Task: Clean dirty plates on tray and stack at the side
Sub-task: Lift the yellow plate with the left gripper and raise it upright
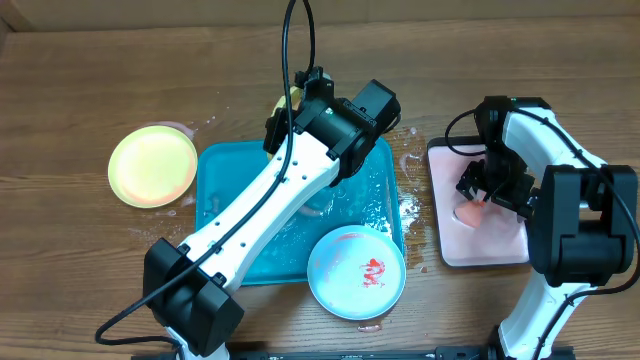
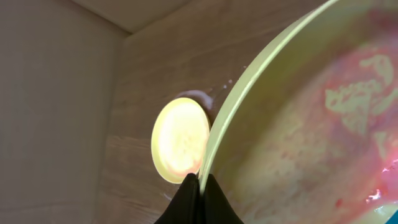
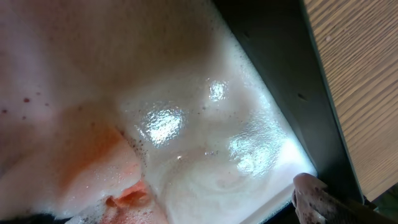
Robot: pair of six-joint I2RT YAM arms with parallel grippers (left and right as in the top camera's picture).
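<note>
We see a matt, grained wooden table [image 1: 70, 90], a glossy wet plastic tray [image 1: 222, 170], a smooth, sauce-filmed plastic plate [image 2: 298, 124], and a pink tray [image 1: 500, 245] slick with foam.

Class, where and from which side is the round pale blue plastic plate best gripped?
Probably its rim where the round pale blue plastic plate overhangs the front corner of the teal rectangular plastic tray, from the table side: it lies shallow, face up, so only the rim fits between fingers.

Overhead, the left arm [image 1: 290, 180] hides all but a yellow sliver of its plate [image 1: 282, 104] and much of the tray [image 1: 222, 175]; the right gripper [image 1: 475, 200] is open and grips nothing
</note>
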